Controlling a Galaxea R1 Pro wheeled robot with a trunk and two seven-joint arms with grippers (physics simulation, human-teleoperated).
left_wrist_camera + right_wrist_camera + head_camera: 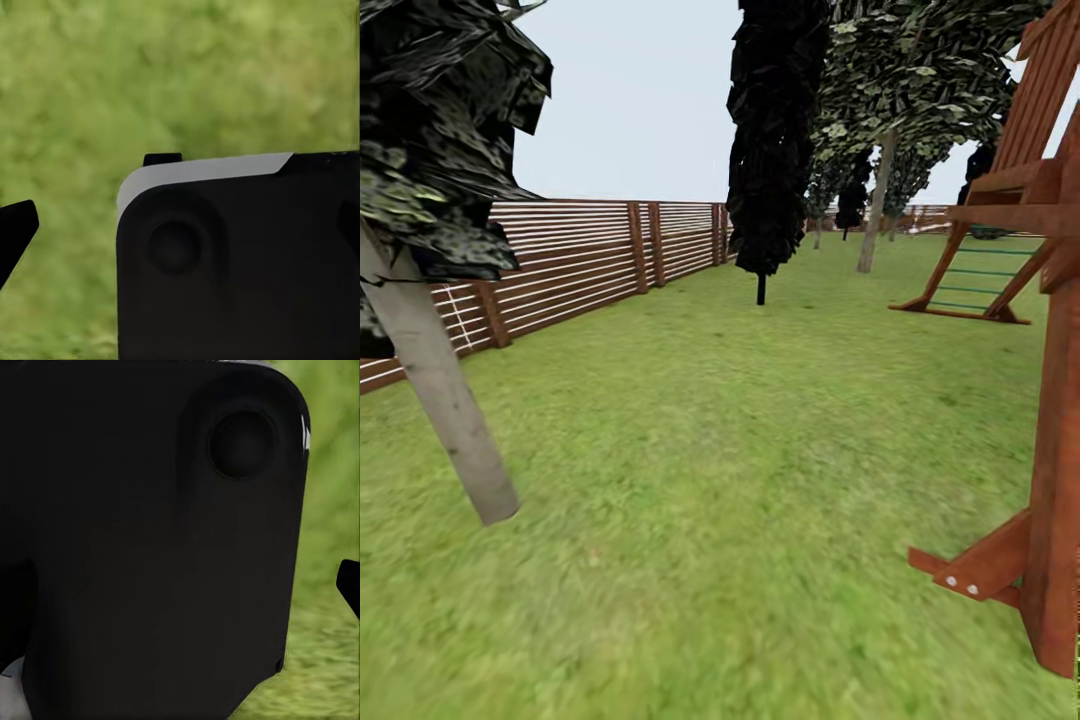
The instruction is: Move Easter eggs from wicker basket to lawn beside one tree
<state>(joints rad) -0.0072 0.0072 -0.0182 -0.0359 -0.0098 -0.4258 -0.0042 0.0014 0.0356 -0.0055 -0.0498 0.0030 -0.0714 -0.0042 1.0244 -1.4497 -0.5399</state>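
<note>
The Easter eggs and the wicker basket are out of view. The lawn [740, 450] spreads wide ahead of me in the head view. A tree with a thick pale grey trunk [445, 400] and a leafy canopy stands close at the left. A second such tree [875, 210] stands far back on the right. In the left wrist view one dark fingertip [16, 229] hangs over grass beside a black part of my body [240, 262]. In the right wrist view another dark fingertip [350, 585] shows past a black panel [150, 547]. Both views show that the jaws stand open.
A brown slatted fence [580, 260] runs along the left. A dark narrow cypress [770, 150] stands mid-lawn at the back. A wooden play frame post with a foot brace [1050, 480] rises close at the right, and its ladder frame [990, 260] stands farther back.
</note>
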